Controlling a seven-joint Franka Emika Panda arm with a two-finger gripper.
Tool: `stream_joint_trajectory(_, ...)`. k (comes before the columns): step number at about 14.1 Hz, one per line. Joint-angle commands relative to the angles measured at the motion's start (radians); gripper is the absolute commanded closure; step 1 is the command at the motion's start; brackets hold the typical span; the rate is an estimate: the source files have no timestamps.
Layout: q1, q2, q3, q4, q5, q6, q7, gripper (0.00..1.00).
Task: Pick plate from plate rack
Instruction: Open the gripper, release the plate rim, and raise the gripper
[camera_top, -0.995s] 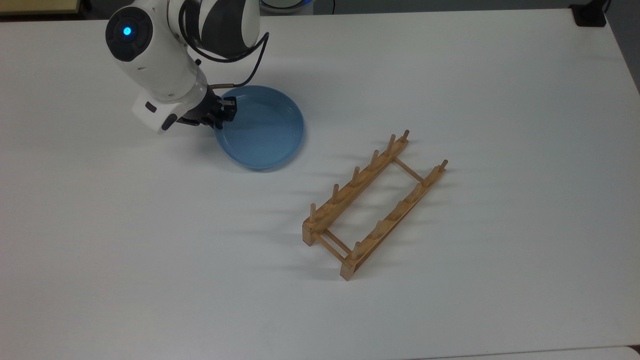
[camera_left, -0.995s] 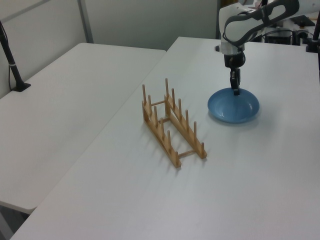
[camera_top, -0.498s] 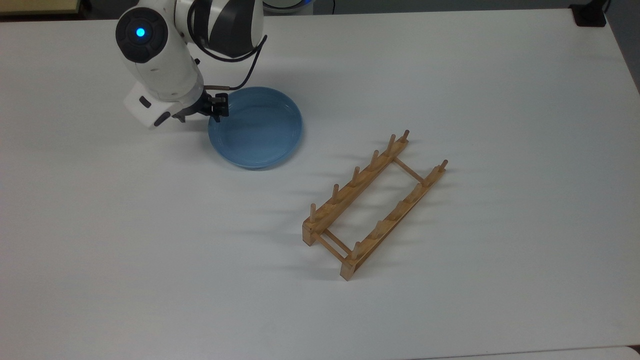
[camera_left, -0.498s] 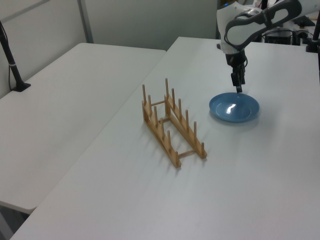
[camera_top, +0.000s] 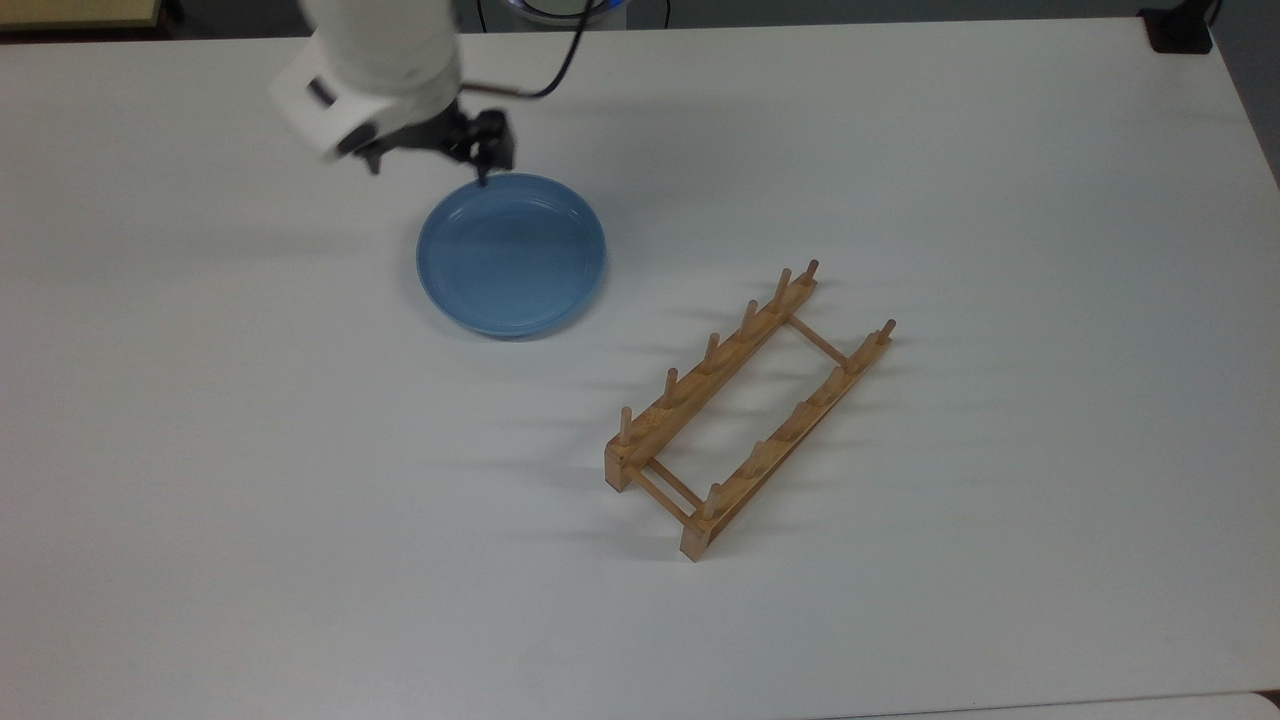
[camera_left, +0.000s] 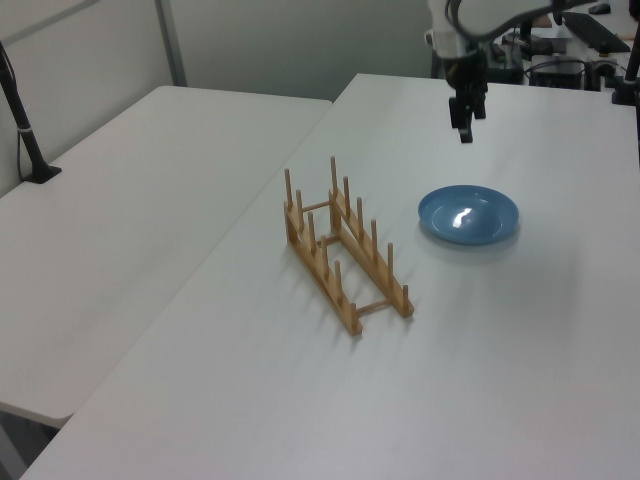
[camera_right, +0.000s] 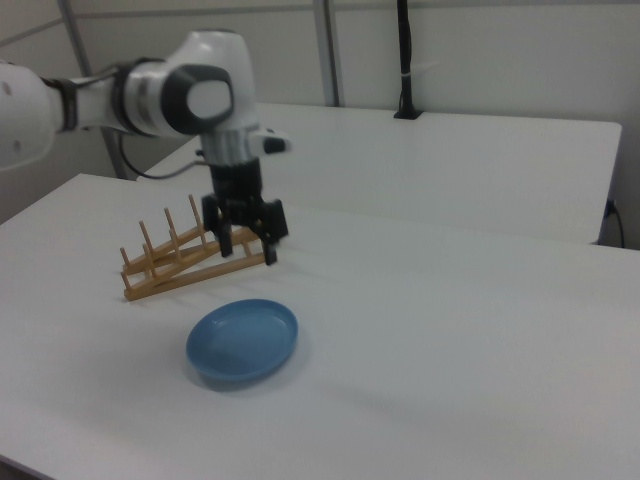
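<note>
Two spread fingers of the gripper (camera_right: 247, 236) hang empty above the plate (camera_right: 242, 341).

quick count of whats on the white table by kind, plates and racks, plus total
Plates: 1, the blue plate lying flat on the table.
Racks: 1, the wooden rack, with no plate in it.
Total: 2 things. The claw hangs open above the plate, holding nothing.
</note>
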Motion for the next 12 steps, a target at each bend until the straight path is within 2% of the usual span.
stream_joint_trajectory(1, 0.024, -0.1, 0.022, -0.023, -0.02, -0.027, 0.038, 0.0)
stream_joint_trajectory(12, 0.009, -0.118, 0.012, -0.015, -0.01, -0.031, 0.039, 0.0)
